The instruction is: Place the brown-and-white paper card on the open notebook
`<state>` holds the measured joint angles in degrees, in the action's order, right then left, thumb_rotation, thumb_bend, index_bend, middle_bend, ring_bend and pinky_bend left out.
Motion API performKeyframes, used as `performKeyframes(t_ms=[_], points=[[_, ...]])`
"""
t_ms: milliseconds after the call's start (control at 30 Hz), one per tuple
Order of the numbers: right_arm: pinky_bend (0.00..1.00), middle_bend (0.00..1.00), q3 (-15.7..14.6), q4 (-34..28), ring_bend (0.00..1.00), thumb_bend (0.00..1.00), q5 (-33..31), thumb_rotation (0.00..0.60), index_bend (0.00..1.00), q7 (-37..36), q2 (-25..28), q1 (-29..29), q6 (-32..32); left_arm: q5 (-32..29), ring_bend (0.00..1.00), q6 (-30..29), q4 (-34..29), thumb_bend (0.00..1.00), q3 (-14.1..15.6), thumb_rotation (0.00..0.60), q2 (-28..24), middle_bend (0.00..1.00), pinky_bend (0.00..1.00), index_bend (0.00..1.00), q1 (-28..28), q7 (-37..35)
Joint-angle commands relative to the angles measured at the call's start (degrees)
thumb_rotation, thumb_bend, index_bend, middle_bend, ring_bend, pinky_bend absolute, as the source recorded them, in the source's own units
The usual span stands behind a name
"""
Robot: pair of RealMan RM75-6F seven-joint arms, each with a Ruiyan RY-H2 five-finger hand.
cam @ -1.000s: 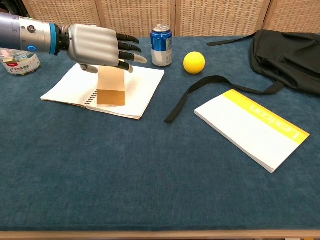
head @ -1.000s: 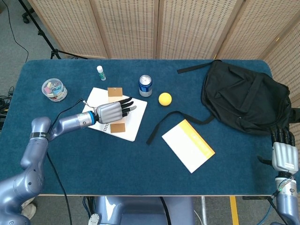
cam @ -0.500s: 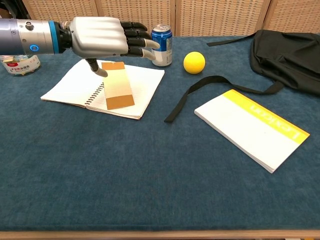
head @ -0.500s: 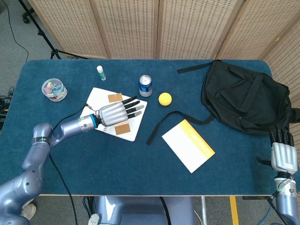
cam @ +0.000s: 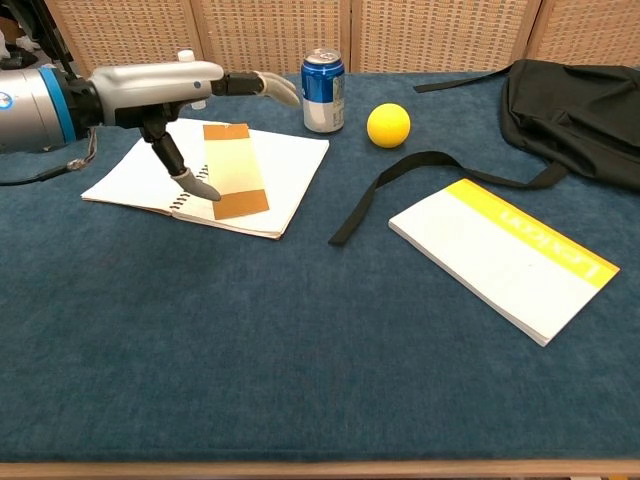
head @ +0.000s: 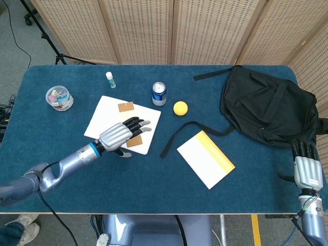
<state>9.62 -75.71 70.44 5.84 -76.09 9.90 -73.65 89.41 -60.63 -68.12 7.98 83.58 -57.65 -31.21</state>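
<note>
The brown-and-white paper card (head: 125, 107) (cam: 234, 170) lies flat on the right page of the open notebook (head: 105, 115) (cam: 290, 170), left of the table's middle. My left hand (head: 119, 135) (cam: 165, 85) hovers palm down over the notebook's near edge, fingers spread and holding nothing. In the chest view its thumb points down just left of the card's near brown end. My right hand (head: 307, 171) stays at the table's right front edge with fingers straight and nothing in it.
A blue can (head: 159, 94) and a yellow ball (head: 180, 108) stand just behind and right of the notebook. A black backpack (head: 269, 107) with a loose strap (head: 177, 134) fills the right. A yellow-and-white book (head: 205, 158) lies centre-right. A clip tub (head: 59, 98) and a small bottle (head: 110, 79) sit far left.
My left hand has risen, and the card still lies flat on the notebook. The hand has drawn back toward the near side. The right hand has not moved.
</note>
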Motion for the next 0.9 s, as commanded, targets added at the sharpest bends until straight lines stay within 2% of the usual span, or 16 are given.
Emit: performKeyframes(t_ms=[33,200,433,700,733,900], points=[[0.0,0.0,-0.1,-0.1,0.0,0.0,0.1,0.6,0.08,-0.3,0.1,0.0,0.0,-19.2,0.0,11.3,-17.5,0.18,-7.4,0.6,-9.0,0.0,0.03,0.0,3.2,3.3],[0.0,0.0,-0.1,-0.1,0.0,0.0,0.1,0.6,0.08,-0.8,0.3,-0.1,0.0,-24.6,0.0,11.5,-15.9,0.18,-10.7,0.6,-6.6,0.0,0.03,0.0,4.3,6.7],[0.0,0.0,-0.2,-0.4,0.0,0.0,0.2,0.6,0.08,-1.0,0.3,-0.1,0.1,-30.8,0.0,19.1,-9.9,0.17,-17.2,0.6,-2.3,0.0,0.03,0.0,2.8,1.7],[0.0,0.0,-0.1,-0.4,0.0,0.0,-0.2,0.6,0.08,-1.4,0.6,-0.3,0.1,-38.2,0.0,25.1,-2.6,0.18,-21.2,0.6,2.4,0.0,0.03,0.0,1.5,1.2],[0.0,0.0,0.0,-0.3,0.0,0.0,-0.4,0.6,0.08,-1.7,0.7,-0.3,0.2,-40.6,0.0,26.3,-0.6,0.18,-22.3,0.6,4.1,0.0,0.03,0.0,1.6,-0.3],[0.0,0.0,0.1,0.2,0.0,0.0,-0.7,0.6,0.08,-2.3,0.8,-0.3,0.7,-41.2,0.0,28.7,5.7,0.18,-25.3,0.6,8.8,0.0,0.03,0.0,1.4,-2.2]])
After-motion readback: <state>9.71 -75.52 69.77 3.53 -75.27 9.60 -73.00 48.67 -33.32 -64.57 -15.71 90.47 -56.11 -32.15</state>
